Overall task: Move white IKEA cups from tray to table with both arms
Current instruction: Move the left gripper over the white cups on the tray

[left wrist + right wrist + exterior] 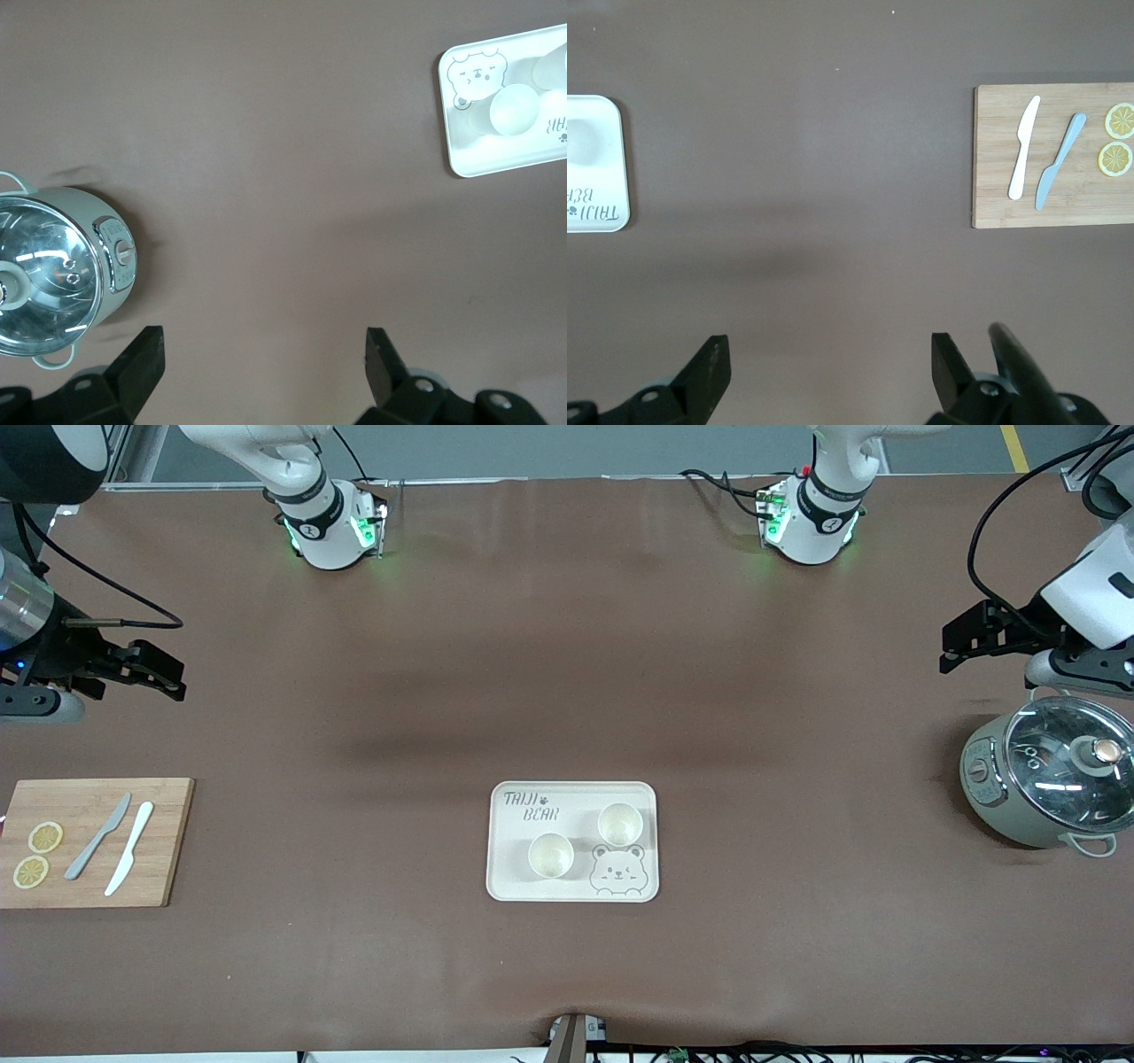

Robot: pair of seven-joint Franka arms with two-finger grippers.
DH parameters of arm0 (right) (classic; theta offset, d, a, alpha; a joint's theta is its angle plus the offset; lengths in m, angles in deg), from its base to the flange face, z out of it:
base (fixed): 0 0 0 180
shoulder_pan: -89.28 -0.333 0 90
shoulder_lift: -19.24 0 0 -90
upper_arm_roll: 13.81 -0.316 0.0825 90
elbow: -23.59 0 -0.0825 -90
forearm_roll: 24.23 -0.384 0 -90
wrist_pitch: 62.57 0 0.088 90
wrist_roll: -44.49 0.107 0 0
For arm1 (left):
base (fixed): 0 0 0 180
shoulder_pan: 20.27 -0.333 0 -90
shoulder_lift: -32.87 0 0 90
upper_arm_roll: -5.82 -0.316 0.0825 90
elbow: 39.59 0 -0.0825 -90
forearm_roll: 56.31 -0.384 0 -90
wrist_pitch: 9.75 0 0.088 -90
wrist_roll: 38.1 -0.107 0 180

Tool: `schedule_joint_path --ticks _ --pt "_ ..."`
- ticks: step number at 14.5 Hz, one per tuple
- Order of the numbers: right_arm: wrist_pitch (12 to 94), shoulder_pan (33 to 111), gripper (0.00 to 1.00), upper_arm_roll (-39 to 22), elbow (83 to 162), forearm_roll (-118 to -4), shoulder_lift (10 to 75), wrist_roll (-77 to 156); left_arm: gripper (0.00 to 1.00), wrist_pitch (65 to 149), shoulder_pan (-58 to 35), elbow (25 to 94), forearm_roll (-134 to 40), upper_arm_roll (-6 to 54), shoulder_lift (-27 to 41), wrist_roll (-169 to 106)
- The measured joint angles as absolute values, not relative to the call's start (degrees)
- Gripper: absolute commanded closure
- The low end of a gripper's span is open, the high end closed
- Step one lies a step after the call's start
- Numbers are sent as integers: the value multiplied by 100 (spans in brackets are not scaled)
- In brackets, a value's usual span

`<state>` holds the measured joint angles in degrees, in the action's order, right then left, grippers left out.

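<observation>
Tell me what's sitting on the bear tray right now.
Two white cups stand on the bear tray: one cup nearer the front camera, the other cup above the printed bear. Both look empty. The tray surface under each cup is hidden.

The table cloth is plain matte brown. The bear tray is cream, printed in grey — lettering at its 10 o'clock corner, a bear face at 5 o'clock. Both cups are cream-white (unpatterned). The cutting board is honey-tan with wood grain; on it lie yellow lemon slices, a grey knife and a white knife. The pot is sage-grey.
</observation>
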<state>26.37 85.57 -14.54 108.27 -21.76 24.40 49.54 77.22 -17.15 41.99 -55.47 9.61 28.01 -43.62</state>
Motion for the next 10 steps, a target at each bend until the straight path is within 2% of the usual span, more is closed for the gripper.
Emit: schedule_joint_path --ticks 6,10 --pt "2645 8545 0 -1497 10824 -2225 2441 4962 0 7807 -1533 4217 -5508 1014 2627 -4116" --pt "2656 8459 0 -1527 10817 -2447 2440 4961 0 8438 -1124 4159 -5476 1036 2104 -3124"
